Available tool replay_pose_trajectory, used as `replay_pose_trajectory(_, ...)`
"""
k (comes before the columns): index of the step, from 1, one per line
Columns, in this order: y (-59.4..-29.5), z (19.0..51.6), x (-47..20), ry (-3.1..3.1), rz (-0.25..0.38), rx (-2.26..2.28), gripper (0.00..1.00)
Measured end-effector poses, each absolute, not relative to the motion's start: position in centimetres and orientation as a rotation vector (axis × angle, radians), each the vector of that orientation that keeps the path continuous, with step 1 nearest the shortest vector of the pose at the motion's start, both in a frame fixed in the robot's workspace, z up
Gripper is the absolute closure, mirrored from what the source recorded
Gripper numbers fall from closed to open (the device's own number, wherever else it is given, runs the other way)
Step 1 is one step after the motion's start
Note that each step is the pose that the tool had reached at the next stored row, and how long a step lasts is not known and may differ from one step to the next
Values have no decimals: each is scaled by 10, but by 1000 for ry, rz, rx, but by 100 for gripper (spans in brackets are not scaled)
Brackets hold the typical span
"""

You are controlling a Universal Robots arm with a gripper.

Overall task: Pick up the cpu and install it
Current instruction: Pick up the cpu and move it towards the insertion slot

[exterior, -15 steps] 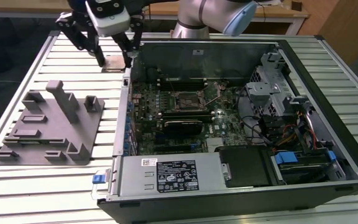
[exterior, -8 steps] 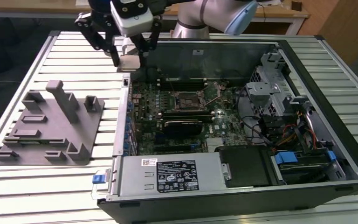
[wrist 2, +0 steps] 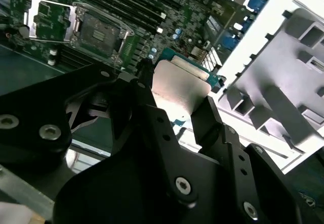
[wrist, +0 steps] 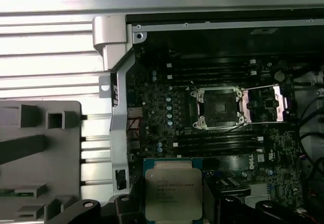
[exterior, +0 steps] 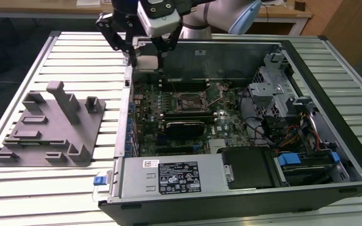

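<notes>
The cpu (exterior: 147,62), a small flat square chip with a silvery top, hangs in the air over the far corner of the open computer case on the exterior view's left. My gripper (exterior: 147,61) is shut on it, one black finger on each side. In both wrist views the cpu (wrist: 173,192) (wrist 2: 178,93) sits clamped between the black fingers (wrist 2: 211,117). The motherboard socket (exterior: 188,100) (wrist: 218,107) (wrist 2: 97,29) lies inside the case with its metal frame swung open and its bed bare. The cpu hangs short of the socket, nearer the case wall.
The computer case (exterior: 332,70) lies open on a slatted metal table (exterior: 74,52). A grey plastic fixture block (exterior: 49,129) stands on the exterior view's left. Drive cages and cables (exterior: 282,108) fill the exterior view's right of the case; a power supply (exterior: 175,176) lies at the near edge.
</notes>
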State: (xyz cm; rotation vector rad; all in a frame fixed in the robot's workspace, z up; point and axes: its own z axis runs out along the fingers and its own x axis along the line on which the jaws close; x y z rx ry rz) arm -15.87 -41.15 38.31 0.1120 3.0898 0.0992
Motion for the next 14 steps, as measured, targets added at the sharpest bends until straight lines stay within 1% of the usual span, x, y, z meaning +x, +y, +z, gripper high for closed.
replay_pose_trajectory(14,-411,383,-117,3090,99,112,45)
